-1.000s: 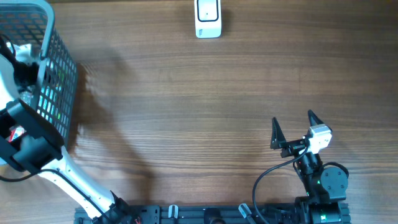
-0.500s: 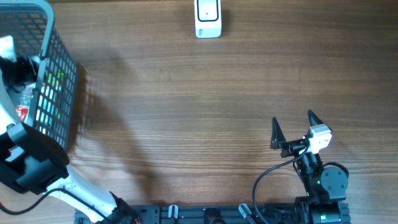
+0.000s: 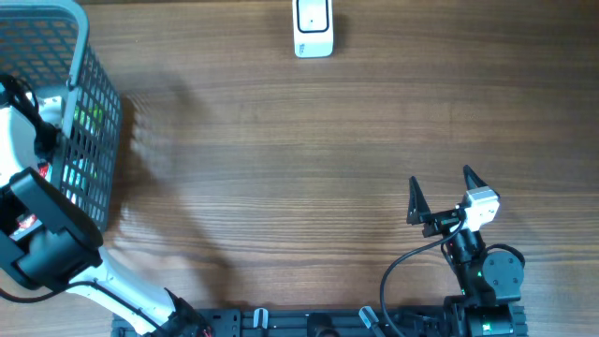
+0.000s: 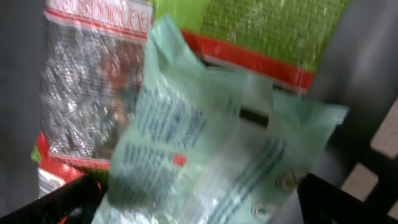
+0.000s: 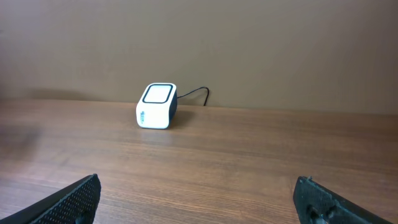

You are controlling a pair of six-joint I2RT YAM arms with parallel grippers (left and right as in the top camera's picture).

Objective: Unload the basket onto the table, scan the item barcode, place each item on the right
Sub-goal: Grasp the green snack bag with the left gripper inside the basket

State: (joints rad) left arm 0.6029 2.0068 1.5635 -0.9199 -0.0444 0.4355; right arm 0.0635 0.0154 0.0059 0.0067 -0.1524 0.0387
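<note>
Left wrist view: the left gripper [image 4: 199, 208] hangs spread wide inside the basket [image 4: 379, 155], pinching nothing; the step in hand is to pick one item.

Nearest under it lies a pale green packet [image 4: 205, 143], on top of the others in the basket; behind it are a silver packet with a red band [image 4: 87, 93] and a green packet with a red stripe [image 4: 267, 31]. All three carry print, but it is blurred: I can read no word, though a barcode shows at the left edge, on a red packet. I judge the next move needs a descent and a firm close on the top packet, then a lift over the basket wall toward the scanner [image 3: 313, 28], well apart from the basket. The right gripper [image 3: 440, 183], far from the basket, is spread and empty.
</note>
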